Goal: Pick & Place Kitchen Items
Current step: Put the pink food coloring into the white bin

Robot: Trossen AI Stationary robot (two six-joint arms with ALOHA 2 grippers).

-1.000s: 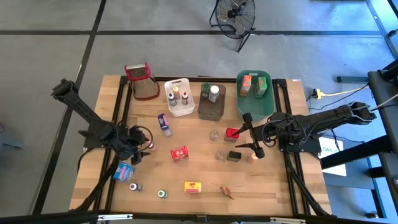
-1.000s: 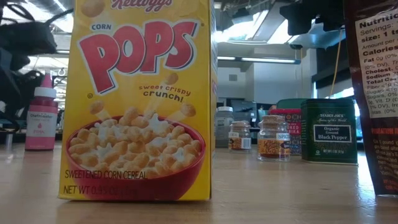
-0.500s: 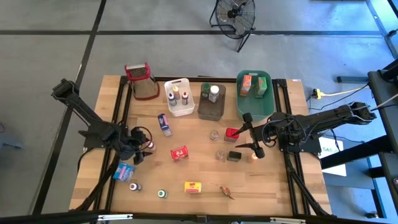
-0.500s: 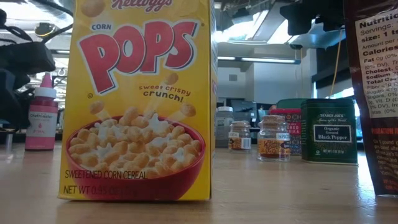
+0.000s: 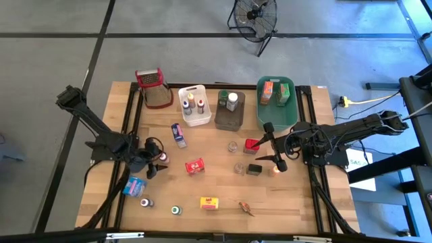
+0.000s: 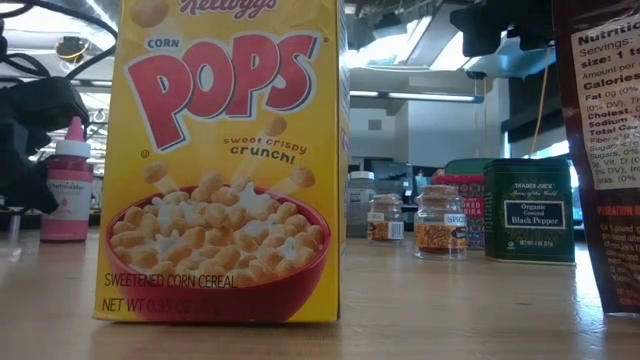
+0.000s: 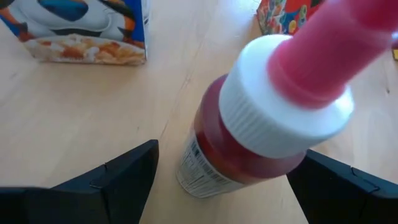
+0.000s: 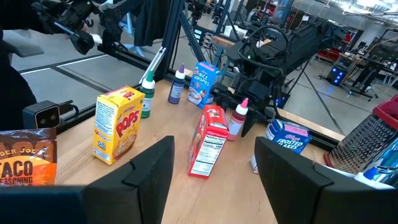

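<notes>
Straddling pink-capped bottle (image 7: pixel 261 124), left gripper (image 7: pixel 217 180)

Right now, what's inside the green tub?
The green tub holds two small boxes standing at its far end: an orange box and a green-and-red box. The near part looks bare, but what lies under the boxes is hidden.

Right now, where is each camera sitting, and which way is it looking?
High view: above, looking down; both arms, left gripper.
Low view: table height; yellow cereal box, part of the left arm.
Left wrist view: open fingers beside pink-capped bottle.
Right wrist view: across the table; open fingers.
Shared: low and right wrist views show the cereal box.
</notes>
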